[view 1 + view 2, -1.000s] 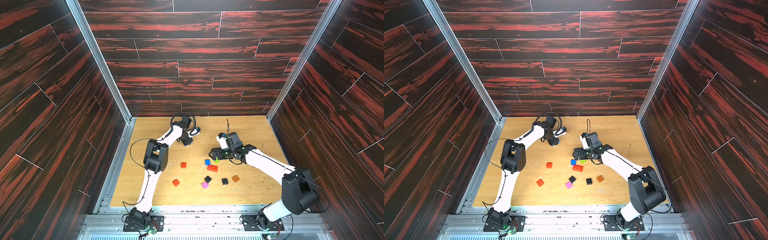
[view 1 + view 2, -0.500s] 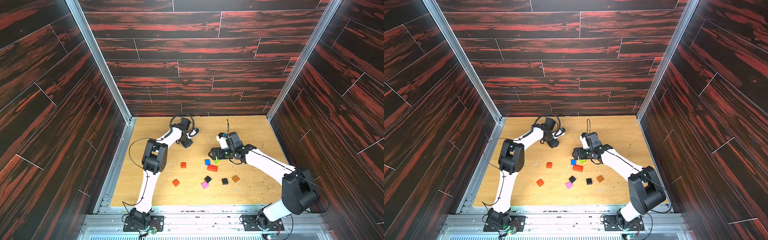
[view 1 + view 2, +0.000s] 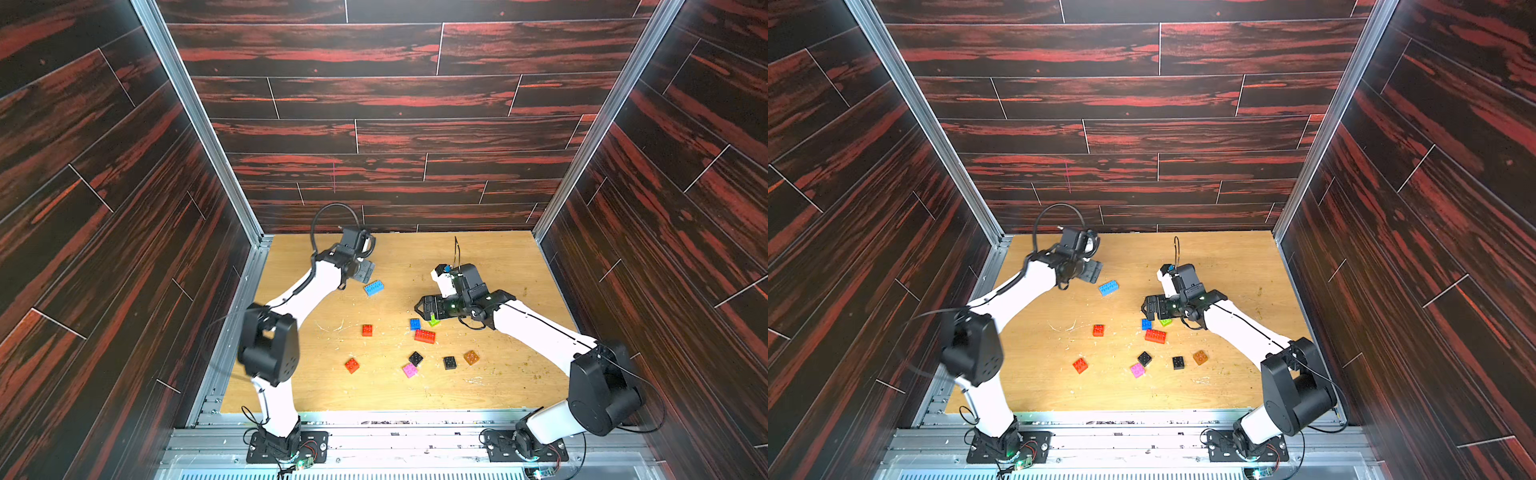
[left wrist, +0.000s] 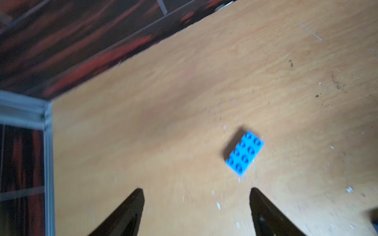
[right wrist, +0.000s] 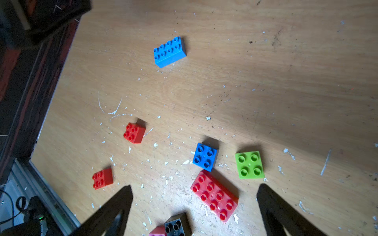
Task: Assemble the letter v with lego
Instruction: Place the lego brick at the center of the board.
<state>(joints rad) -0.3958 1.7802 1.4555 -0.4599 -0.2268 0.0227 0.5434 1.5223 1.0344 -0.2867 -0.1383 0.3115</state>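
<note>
A light blue oblong lego brick (image 3: 373, 287) (image 4: 244, 153) lies flat on the wooden table, studs up, free of any grip. My left gripper (image 3: 365, 270) (image 4: 196, 192) hovers just behind it, open and empty. My right gripper (image 3: 422, 309) (image 5: 194, 189) is open above a cluster of lego: a red oblong brick (image 5: 214, 196), a blue square (image 5: 204, 156) and a lime green square (image 5: 249, 164). Two small red bricks (image 3: 367, 330) (image 3: 352, 365) lie to the left. Two black bricks (image 3: 415, 358) (image 3: 449, 362), a pink one (image 3: 409, 370) and an orange one (image 3: 471, 357) lie nearer the front.
Dark red-streaked panel walls enclose the table (image 3: 490, 386) on three sides. A metal rail (image 3: 374, 419) runs along its front edge, where both arm bases are mounted. White scuffs and crumbs mark the wood.
My left gripper has opened and let go of the light blue brick, which now lies in plain sight on the table. The right arm has stayed put.
</note>
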